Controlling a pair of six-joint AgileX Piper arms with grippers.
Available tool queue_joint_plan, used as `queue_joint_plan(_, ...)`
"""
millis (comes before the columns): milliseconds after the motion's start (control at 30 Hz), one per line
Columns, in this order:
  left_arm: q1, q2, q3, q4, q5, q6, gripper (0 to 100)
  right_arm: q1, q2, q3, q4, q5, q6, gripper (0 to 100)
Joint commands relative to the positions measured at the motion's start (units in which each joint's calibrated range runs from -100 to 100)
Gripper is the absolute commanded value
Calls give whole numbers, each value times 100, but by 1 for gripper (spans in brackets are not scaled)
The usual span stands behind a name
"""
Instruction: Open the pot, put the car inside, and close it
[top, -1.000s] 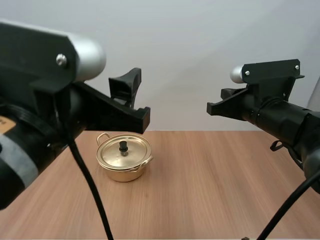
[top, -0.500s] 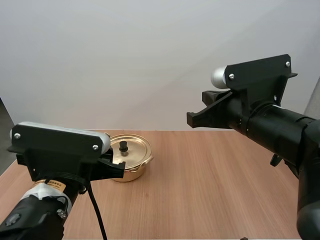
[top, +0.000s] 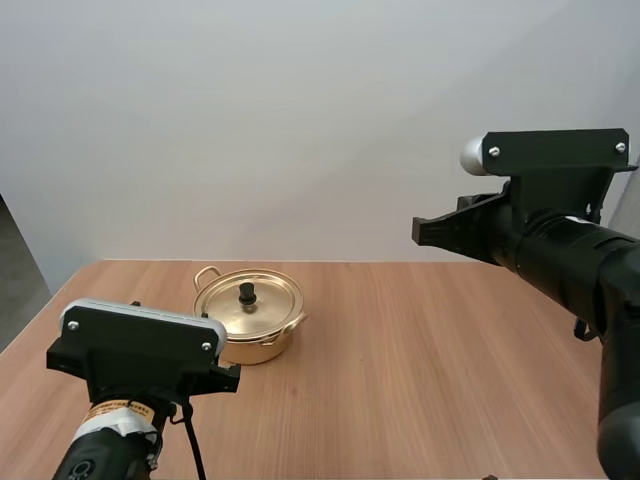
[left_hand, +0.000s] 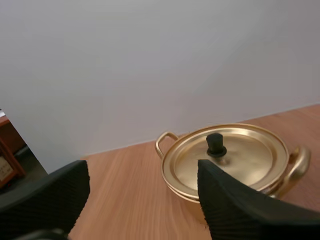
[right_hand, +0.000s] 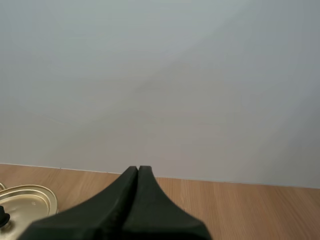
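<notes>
A golden pot (top: 248, 318) stands on the wooden table (top: 420, 370), left of middle. Its lid (top: 248, 300) is on, with a black knob (top: 246, 292) at the centre. In the left wrist view my left gripper (left_hand: 142, 167) is open and low. Its fingers stand wide apart, with the pot (left_hand: 225, 155) just beyond them and nothing between them. My right gripper (right_hand: 138, 169) is shut on nothing, its fingers together as one wedge. It hangs high over the table's right half (top: 428, 230), with the lid's edge (right_hand: 25, 197) far off to one side.
My left arm's wrist block (top: 140, 350) sits low at the table's front left, just short of the pot. A plain pale wall runs behind the table. Bare wood stretches from the pot to the right edge.
My left arm has dropped from high up down to the table's front left, near the pot. The right arm swung left, then back right. The pot has not moved.
</notes>
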Motion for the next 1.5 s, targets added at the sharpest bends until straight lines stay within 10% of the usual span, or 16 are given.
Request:
queue_joint_plan(0, -1, -2, 0, -32, 384, 0, 100, -3, 0, 2, -1, 169, 16, 0)
queue_joint_plan(167, -1, 11, 0, 1, 1618, 78, 100, -3, 0, 2, -52, 871, 186, 0)
queue_joint_plan(267, -1, 11, 0, 1, 1616, 78, 83, -3, 0, 2, -258, 1334, 186, 0)
queue_joint_plan(500, -1, 11, 0, 1, 1562, 78, 0, 208, -284, 2, -854, 635, 186, 0)
queue_joint_plan(833, -1, 11, 0, -529, 988, -102, 0, 1404, -1019, 2, -2769, -1497, 1496, 0)
queue_joint_plan(1233, -1, 11, 0, -294, 316, -892, 0, 1461, -1060, 705, -4178, -1809, 3414, 0)
queue_joint_plan(1467, -1, 11, 0, -294, 809, -871, 0, 1461, -1889, 1451, -4321, -2465, 3425, 0)
